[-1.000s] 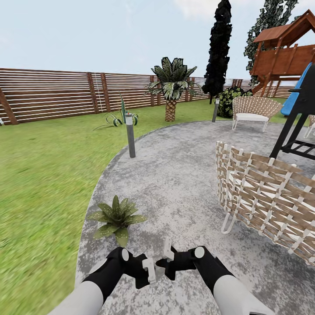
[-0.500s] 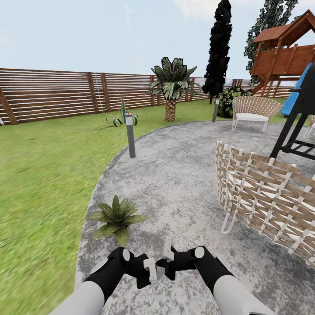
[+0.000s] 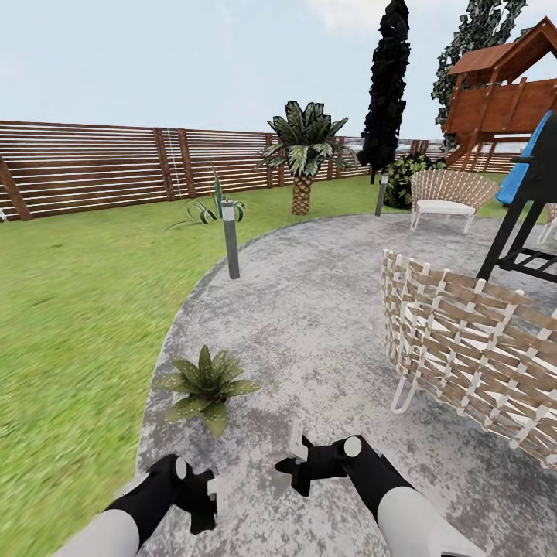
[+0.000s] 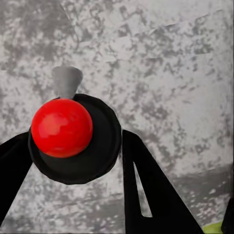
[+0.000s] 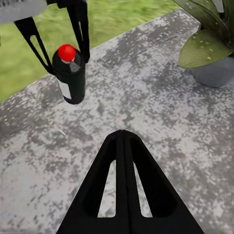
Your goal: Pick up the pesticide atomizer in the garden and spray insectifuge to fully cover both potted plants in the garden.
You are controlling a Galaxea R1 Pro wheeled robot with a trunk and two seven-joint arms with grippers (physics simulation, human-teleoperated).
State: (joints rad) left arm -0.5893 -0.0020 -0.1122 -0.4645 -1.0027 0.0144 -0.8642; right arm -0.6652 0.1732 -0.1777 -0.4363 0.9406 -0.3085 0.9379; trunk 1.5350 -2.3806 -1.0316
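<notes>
The pesticide atomizer (image 5: pixel 69 80) is a dark bottle with a white label, a red ball top (image 4: pixel 61 127) and a pale grey nozzle. It is held upright above the grey paving (image 3: pixel 309 309). My left gripper (image 3: pixel 203 495) is closed on it, with one black finger on each side of the bottle's top (image 5: pixel 80 29). My right gripper (image 3: pixel 296 452) is shut on nothing, a short way from the bottle and pointing at it. One potted plant (image 3: pixel 205 383), a low rosette in a grey pot (image 5: pixel 217 73), sits at the paving's edge just beyond my hands.
A grey lamp post (image 3: pixel 230 244) stands at the paving's rim farther off. A woven chair (image 3: pixel 464 363) is close on the right, and another (image 3: pixel 449 197) is farther back beside a play tower with a blue slide (image 3: pixel 526 162). Lawn (image 3: pixel 77 325) lies left, with a slat fence (image 3: pixel 100 166) behind.
My left arm has swung left and down, away from the right gripper, carrying the atomizer with it. The right arm and the camera have not moved.
</notes>
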